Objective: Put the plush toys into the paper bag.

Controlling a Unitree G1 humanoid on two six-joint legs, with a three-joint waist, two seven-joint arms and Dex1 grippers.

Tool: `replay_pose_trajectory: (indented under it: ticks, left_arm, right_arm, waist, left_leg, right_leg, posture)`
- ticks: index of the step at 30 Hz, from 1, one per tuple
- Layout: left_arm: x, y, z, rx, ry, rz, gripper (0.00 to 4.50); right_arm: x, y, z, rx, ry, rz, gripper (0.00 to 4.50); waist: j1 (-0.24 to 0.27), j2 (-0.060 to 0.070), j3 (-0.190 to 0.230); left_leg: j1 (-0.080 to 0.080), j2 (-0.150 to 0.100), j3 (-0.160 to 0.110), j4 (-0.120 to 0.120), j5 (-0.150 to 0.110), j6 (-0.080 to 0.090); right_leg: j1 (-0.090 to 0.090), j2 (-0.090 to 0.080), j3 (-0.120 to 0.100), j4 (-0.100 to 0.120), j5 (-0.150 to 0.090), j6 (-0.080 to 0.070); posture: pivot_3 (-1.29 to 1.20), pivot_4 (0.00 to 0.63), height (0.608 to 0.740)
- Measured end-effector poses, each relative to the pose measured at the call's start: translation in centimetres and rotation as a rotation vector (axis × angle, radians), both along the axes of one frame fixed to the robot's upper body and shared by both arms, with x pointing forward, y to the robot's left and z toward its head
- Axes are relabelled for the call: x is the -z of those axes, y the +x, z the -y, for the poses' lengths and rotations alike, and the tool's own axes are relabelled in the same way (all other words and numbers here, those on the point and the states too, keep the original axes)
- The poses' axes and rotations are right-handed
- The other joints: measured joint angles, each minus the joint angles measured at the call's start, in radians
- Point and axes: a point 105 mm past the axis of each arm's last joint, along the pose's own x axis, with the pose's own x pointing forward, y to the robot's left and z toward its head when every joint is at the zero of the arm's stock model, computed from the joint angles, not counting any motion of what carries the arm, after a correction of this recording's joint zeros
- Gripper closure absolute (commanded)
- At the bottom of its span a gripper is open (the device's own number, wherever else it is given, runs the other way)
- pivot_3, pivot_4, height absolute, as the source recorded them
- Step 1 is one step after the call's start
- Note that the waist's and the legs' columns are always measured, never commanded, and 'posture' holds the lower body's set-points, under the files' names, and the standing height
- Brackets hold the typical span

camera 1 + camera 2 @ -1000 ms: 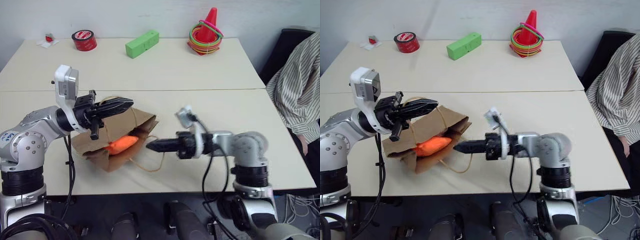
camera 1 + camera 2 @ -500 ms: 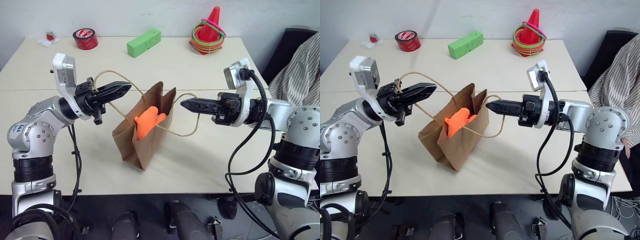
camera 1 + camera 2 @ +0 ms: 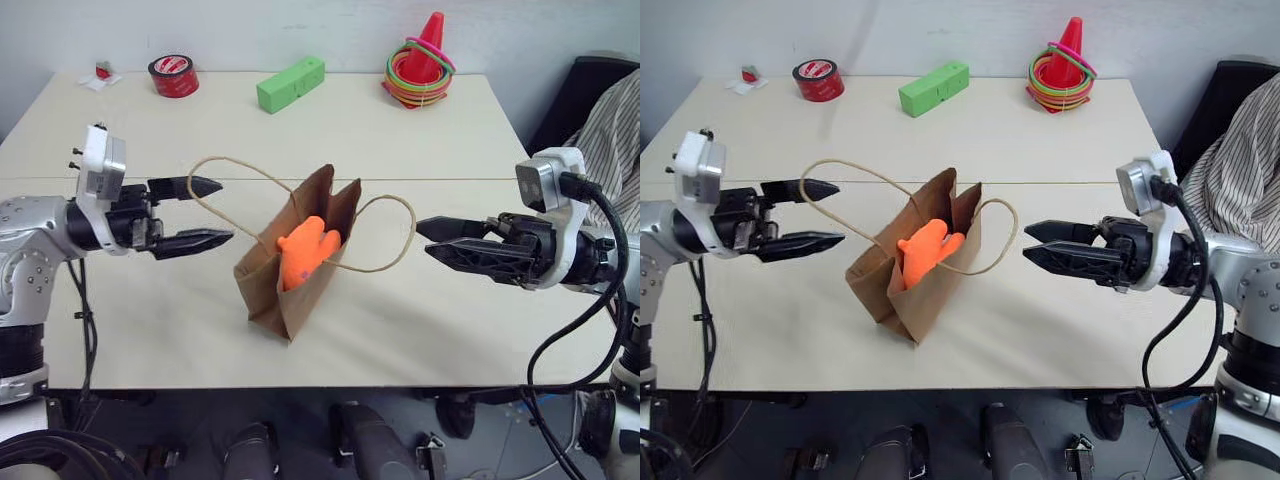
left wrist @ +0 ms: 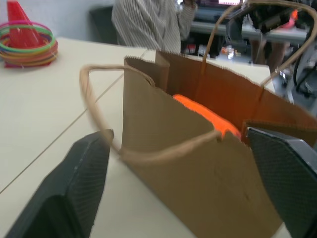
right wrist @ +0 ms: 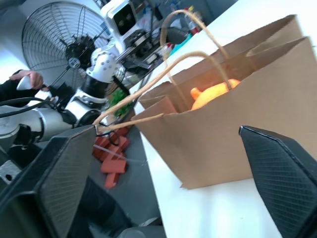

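Note:
The brown paper bag (image 3: 300, 280) stands upright on the table (image 3: 470, 330) with its mouth open. An orange plush toy (image 3: 305, 252) sits in it, its top poking out above the rim, also seen in the left wrist view (image 4: 198, 106). Both cord handles (image 3: 385, 235) loop out to the sides, free. My left gripper (image 3: 222, 211) is open to the bag's left, with the left handle loop passing between its fingers untouched. My right gripper (image 3: 425, 238) is open to the bag's right, just clear of the other loop.
At the table's far edge stand a red tape roll (image 3: 173, 75), a green block (image 3: 290, 83) and a red cone with coloured rings (image 3: 420, 65). A small red object (image 3: 100, 72) lies at the far left corner. A person in a striped shirt (image 3: 610, 110) sits at the right.
The bag went from lying on its side to standing upright, lifted by its handles. Both grippers then opened, let the handles go and drew apart to the sides.

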Motion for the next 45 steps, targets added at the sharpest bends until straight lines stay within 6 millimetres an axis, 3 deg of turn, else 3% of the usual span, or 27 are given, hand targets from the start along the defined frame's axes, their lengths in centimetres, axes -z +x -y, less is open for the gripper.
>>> replay_pose_trajectory:
  ticks: [3, 6, 8, 10, 12, 20, 24, 28, 31, 36, 39, 45]
  left_arm:
    - [0.5, -0.2, -0.6, 0.008, 0.016, -0.035, 0.02]
    - [1.4, -0.6, -1.5, -0.003, 0.022, -0.1, 0.02]
    - [3.4, -1.0, -2.6, -0.048, 0.039, -0.157, 0.0]
    - [5.8, -1.8, -3.1, -0.08, 0.051, -0.226, 0.0]
    - [6.7, -2.9, -2.3, -0.081, 0.026, -0.237, 0.0]
    - [5.5, -5.5, 2.9, -0.074, -0.102, -0.123, 0.0]
    - [6.3, -6.1, 5.0, -0.098, -0.158, -0.136, 0.0]
    - [6.8, -4.7, 5.8, -0.2, -0.216, -0.127, 0.0]
    - [6.8, -3.6, 7.2, -0.239, -0.247, -0.1, 0.0]
    - [7.6, -2.6, 7.7, -0.302, -0.217, -0.081, 0.0]
    - [7.9, -1.7, 7.7, -0.33, -0.213, -0.07, 0.66]
    - [6.9, -0.5, 7.8, -0.283, -0.23, -0.042, 2.49]
  right_arm:
    - [0.7, 0.3, 0.7, 0.042, 0.006, 0.021, 0.0]
    - [3.1, 0.4, 1.7, 0.093, -0.044, -0.008, 0.0]
    - [5.7, 0.6, 1.6, 0.135, -0.114, 0.022, 0.37]
    - [7.9, 0.9, 1.0, 0.162, -0.15, 0.067, 0.89]
    - [9.6, 0.8, 0.0, 0.151, -0.217, 0.163, 1.54]
    - [12.3, -0.1, -7.2, 0.015, -0.244, 0.446, 4.41]
    - [13.1, 1.6, -10.1, 0.032, -0.277, 0.515, 4.46]
    - [13.0, 2.9, -11.8, 0.042, -0.286, 0.562, 4.46]
    - [12.6, 2.8, -13.5, 0.013, -0.265, 0.593, 4.46]
    - [13.2, 3.0, -13.7, 0.015, -0.299, 0.598, 4.46]
    - [12.7, 3.3, -13.7, 0.017, -0.302, 0.606, 4.5]
    - [12.3, 2.6, -13.3, -0.021, -0.295, 0.593, 4.5]
  waist:
    - [0.004, 0.0, 0.0]
    - [0.006, 0.0, 0.0]
    - [0.002, 0.001, 0.0]
    - [-0.004, 0.001, 0.0]
    - [-0.003, 0.001, 0.0]
    - [0.004, 0.0, 0.0]
    - [0.002, 0.0, 0.0]
    - [0.006, 0.0, 0.0]
    - [0.008, -0.001, -0.001]
    - [0.003, -0.002, -0.001]
    - [0.005, -0.002, -0.001]
    - [0.008, -0.002, -0.001]
  left_leg:
    - [-0.001, 0.0, -0.001, 0.0, 0.0, 0.001]
    - [-0.002, 0.0, -0.001, 0.0, -0.002, 0.002]
    - [-0.002, 0.0, 0.0, 0.0, -0.004, 0.002]
    - [-0.002, 0.001, 0.001, 0.0, -0.004, 0.002]
    - [-0.003, 0.001, 0.0, 0.0, -0.004, 0.002]
    - [-0.001, -0.001, -0.001, 0.005, -0.003, 0.004]
    - [0.0, -0.001, 0.0, 0.005, -0.001, 0.004]
    - [0.0, -0.001, -0.001, 0.006, -0.001, 0.004]
    - [-0.001, -0.001, -0.001, 0.006, -0.001, 0.004]
    - [-0.001, -0.001, 0.0, 0.007, -0.001, 0.004]
    - [-0.001, -0.001, 0.0, 0.007, -0.001, 0.004]
    - [-0.002, 0.0, 0.0, 0.012, -0.003, 0.004]
  right_leg:
    - [0.0, 0.0, -0.001, -0.001, 0.0, 0.0]
    - [0.0, -0.001, -0.001, -0.004, 0.0, 0.001]
    - [0.0, -0.001, 0.0, -0.004, -0.001, 0.002]
    - [-0.001, -0.001, 0.0, -0.004, -0.001, 0.002]
    - [-0.001, -0.001, -0.001, -0.004, -0.001, 0.002]
    - [0.002, -0.001, 0.0, -0.002, 0.004, 0.003]
    - [0.003, -0.001, 0.001, -0.001, 0.007, 0.002]
    - [0.003, -0.001, 0.001, -0.001, 0.007, 0.002]
    - [0.003, -0.001, 0.0, -0.002, 0.007, 0.002]
    - [0.002, -0.001, 0.001, -0.002, 0.007, 0.002]
    - [0.002, 0.0, 0.0, 0.0, 0.007, 0.002]
    - [0.002, 0.0, 0.0, 0.0, 0.007, 0.002]
  posture:
    - [0.0, 0.15, 0.74]
    - [0.0, 0.15, 0.74]
    - [0.0, 0.15, 0.74]
    - [0.0, 0.15, 0.74]
    - [0.0, 0.15, 0.74]
    - [0.0, 0.15, 0.74]
    - [0.0, 0.15, 0.74]
    - [0.0, 0.15, 0.74]
    - [0.0, 0.15, 0.74]
    - [0.0, 0.15, 0.74]
    - [0.0, 0.15, 0.74]
    - [0.0, 0.15, 0.74]
